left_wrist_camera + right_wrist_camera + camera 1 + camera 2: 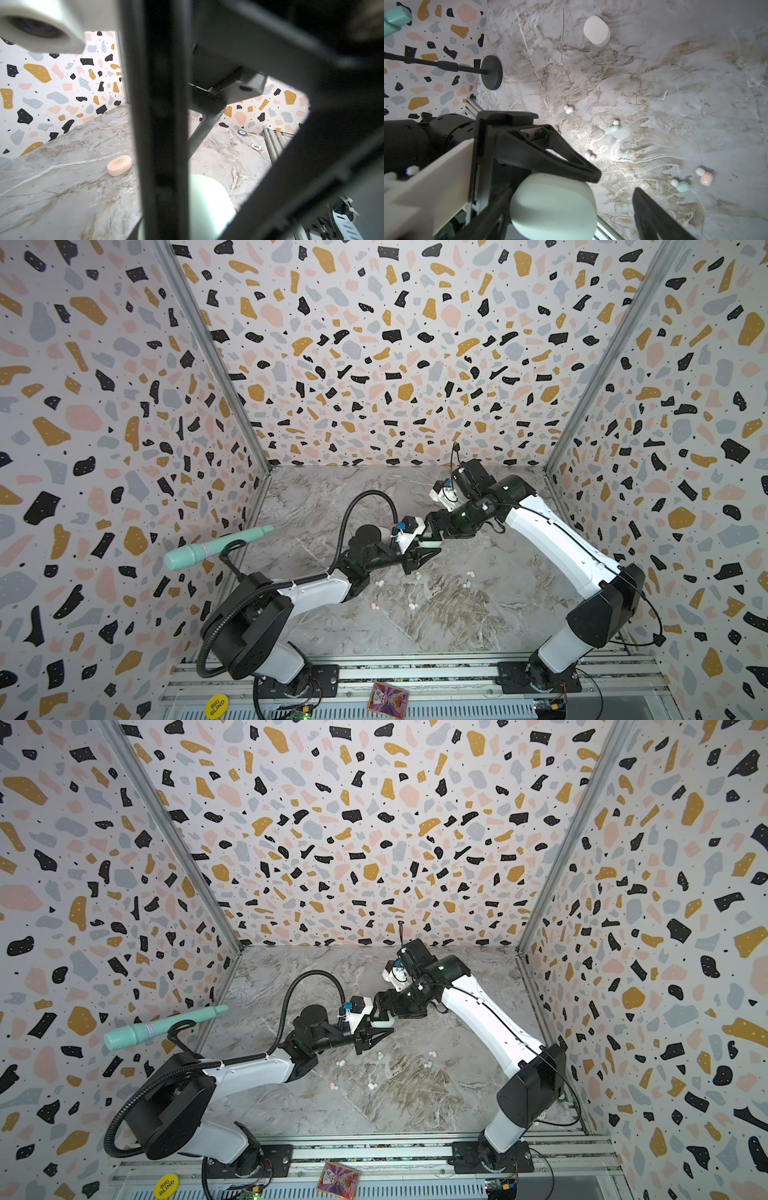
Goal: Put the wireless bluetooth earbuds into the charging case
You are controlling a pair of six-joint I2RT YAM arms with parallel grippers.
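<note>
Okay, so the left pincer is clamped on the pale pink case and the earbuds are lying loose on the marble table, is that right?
Not quite. The left pincer is clamped on the pale mint case, as the right wrist view shows; the pink case sits apart on the marble table, where the earbuds do lie loose.

Paired overhead views; wrist cameras close over the table (654, 83).

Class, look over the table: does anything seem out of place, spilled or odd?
Yes. The earbuds lie scattered loose across the marble table, apart from each other and outside the closed white case.
</note>
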